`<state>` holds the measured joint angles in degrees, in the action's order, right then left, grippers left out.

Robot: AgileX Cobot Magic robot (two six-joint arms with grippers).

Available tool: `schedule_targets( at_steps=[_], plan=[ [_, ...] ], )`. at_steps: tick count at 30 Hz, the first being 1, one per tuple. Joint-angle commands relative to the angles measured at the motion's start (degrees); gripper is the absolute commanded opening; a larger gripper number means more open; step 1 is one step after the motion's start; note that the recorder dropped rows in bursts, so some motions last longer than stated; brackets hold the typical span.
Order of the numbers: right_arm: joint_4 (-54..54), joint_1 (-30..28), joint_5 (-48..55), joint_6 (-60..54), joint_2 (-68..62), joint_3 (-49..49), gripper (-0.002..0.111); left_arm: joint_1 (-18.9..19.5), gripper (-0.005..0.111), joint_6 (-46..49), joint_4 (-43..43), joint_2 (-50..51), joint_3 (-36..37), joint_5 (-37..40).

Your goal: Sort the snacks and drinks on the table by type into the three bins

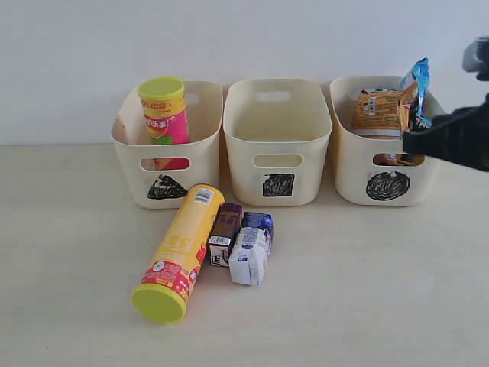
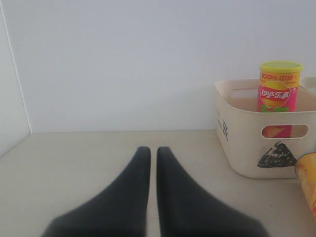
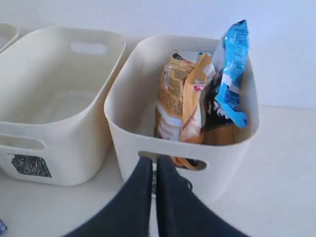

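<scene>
The yellow canister (image 1: pixel 179 252) lies on its side on the table (image 1: pixel 69 252). Two cartons rest beside it: one dark purple-brown (image 1: pixel 225 233), one blue and white. Inside the triangle bin (image 1: pixel 130 164) the magenta canister (image 1: pixel 164 115) stands upright. The square bin (image 1: pixel 237 153) holds nothing. An orange bag (image 3: pixel 177 103) and a blue bag (image 3: pixel 232 69) stand in the circle bin (image 3: pixel 123 128). My right gripper (image 3: pixel 153 160) is shut and empty, just in front of that bin's slot handle. My left gripper (image 2: pixel 153 149) is shut and empty, well above bare table left of the triangle bin (image 2: pixel 242 143).
A plain white wall runs right behind the three bins. The bins stand side by side, almost touching. The right arm (image 1: pixel 458 138) enters from the right edge at the height of the circle bin's rim.
</scene>
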<state>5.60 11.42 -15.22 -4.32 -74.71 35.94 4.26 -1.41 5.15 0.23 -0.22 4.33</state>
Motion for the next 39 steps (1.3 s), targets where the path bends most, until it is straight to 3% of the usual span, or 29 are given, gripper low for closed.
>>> schedule_targets(
  at_steps=[1,9,20,33,39],
  plan=[
    [0.2,-0.5,-12.2,0.3,7.5,-14.3,0.0,-0.3,0.004,0.0,0.2,-0.2,0.2,-0.4],
    [0.2,-0.5,-34.8,3.6,19.5,-35.9,0.0,-0.3,0.004,0.0,0.2,-0.2,0.2,-0.4],
    [-0.4,-0.5,-12.2,5.3,39.2,-35.9,0.0,-0.3,0.004,0.0,0.2,-0.2,0.2,-0.4],
    [-0.3,-0.5,20.1,5.3,74.7,-35.9,0.0,-0.3,0.004,0.0,0.2,-0.2,0.2,-0.4],
    [0.3,-0.3,20.1,7.4,74.7,-35.9,0.0,-0.3,0.004,-5.5,-2.0,-0.2,0.2,-7.6]
  ],
)
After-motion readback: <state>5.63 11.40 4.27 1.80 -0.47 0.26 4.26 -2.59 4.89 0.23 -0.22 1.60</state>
